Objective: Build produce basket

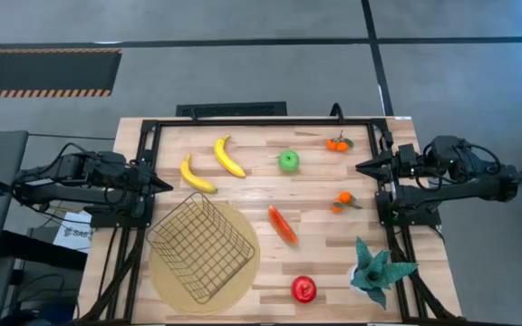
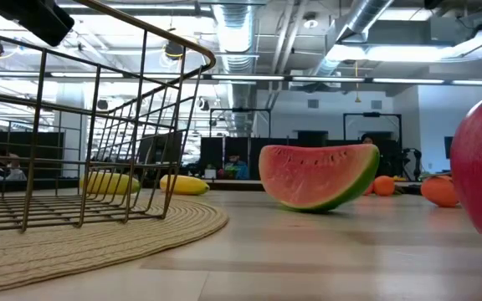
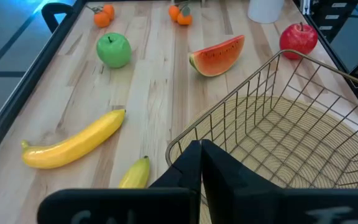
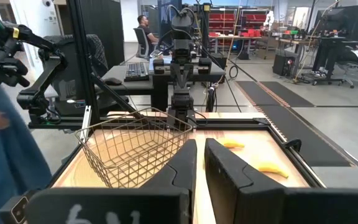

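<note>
Two arms are waiting at opposite edges of the table, neither one holding anything. At the 9 o'clock edge the left gripper (image 1: 161, 186) is sitting with its fingers clenched together, pointing toward the middle. At the 3 o'clock edge the right gripper (image 1: 362, 167) is sitting with its fingers nearly together, a narrow gap between them and nothing in it.

The basket (image 1: 201, 245) is resting empty on a round tan mat (image 1: 234, 282) around 7 o'clock on the table, tilted so one corner is pointing toward the left gripper.

All the produce is lying loose on the wood, outside the basket. The two bananas (image 1: 228, 156) are lying side by side near 11 o'clock, just beyond the basket's far corner. The green apple (image 1: 288, 161) is sitting around 12 o'clock. One small leafy orange cluster (image 1: 337, 143) is lying near 1 o'clock, and a second cluster (image 1: 343, 200) is lying near 3 o'clock, close to the right gripper. The red-orange wedge slice (image 1: 282, 225) is lying near the centre, just beside the mat's edge. The shiny red round fruit (image 1: 304, 289) is sitting around 6 o'clock, and a teal spiky plant (image 1: 376, 271) is standing at 5 o'clock beside it.
</note>
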Robot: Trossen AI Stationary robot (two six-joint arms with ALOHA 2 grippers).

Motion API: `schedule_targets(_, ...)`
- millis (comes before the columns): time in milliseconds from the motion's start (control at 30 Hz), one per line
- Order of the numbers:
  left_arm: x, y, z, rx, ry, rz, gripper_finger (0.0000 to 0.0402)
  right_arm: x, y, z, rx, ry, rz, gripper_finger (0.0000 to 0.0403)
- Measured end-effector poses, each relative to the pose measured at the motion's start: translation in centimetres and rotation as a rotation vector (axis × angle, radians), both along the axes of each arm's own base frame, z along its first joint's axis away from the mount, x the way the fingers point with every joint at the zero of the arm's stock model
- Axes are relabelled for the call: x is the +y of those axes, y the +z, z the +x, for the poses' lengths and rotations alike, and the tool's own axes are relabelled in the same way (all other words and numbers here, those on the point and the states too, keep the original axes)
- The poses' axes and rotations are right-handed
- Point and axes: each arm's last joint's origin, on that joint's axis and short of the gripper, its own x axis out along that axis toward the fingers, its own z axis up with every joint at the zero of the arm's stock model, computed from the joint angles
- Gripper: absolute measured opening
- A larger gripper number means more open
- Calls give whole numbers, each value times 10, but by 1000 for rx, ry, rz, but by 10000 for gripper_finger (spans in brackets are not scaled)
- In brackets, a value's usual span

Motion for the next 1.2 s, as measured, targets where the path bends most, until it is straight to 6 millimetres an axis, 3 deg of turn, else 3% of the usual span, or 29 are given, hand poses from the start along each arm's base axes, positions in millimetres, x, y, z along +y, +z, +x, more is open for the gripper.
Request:
schedule_targets(667, 0, 2, 2, -32, -25, 44, 0, 0, 0, 0, 0, 0, 0, 56)
schedule_targets(900, 2, 3, 3, -47, 83, -35, 0, 0, 0, 0, 0, 0, 0, 56)
schedule_targets(1200, 3, 30, 13, -347, 156, -101, 0, 0, 0, 0, 0, 0, 0, 56)
